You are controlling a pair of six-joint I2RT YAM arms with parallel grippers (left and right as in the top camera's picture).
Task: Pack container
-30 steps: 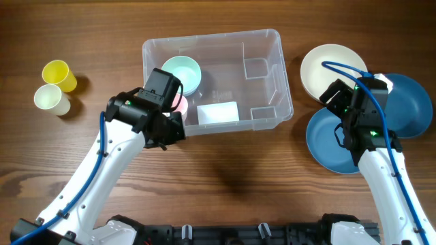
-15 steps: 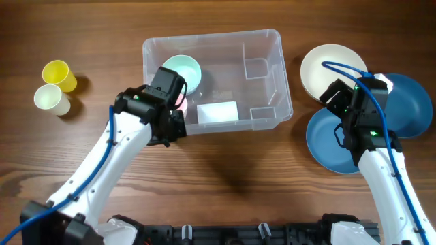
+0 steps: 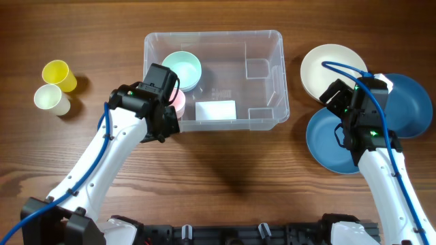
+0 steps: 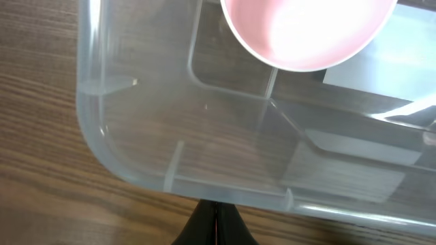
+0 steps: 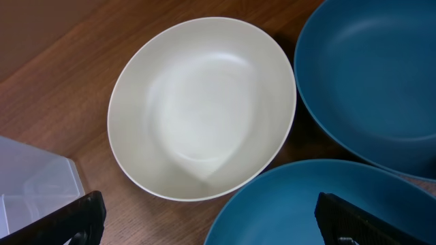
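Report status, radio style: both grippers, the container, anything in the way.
Left gripper shut at near-left corner of container. Right gripper open above cream bowl. Container holds pink cup, mint bowl. Two blue bowls crowd the cream bowl.

Bowl and cup (image 3: pixel 182 70) in container (image 3: pixel 231 60), cups (image 3: pixel 57 75) L

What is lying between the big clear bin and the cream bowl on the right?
Nothing. Only a narrow strip of bare wooden table separates the container from the cream bowl, seen in the overhead view and the right wrist view.

Cream bowl (image 5: pixel 201 109) beside two blue bowls (image 5: pixel 371 75), container (image 5: pixel 30 194) corner nearby
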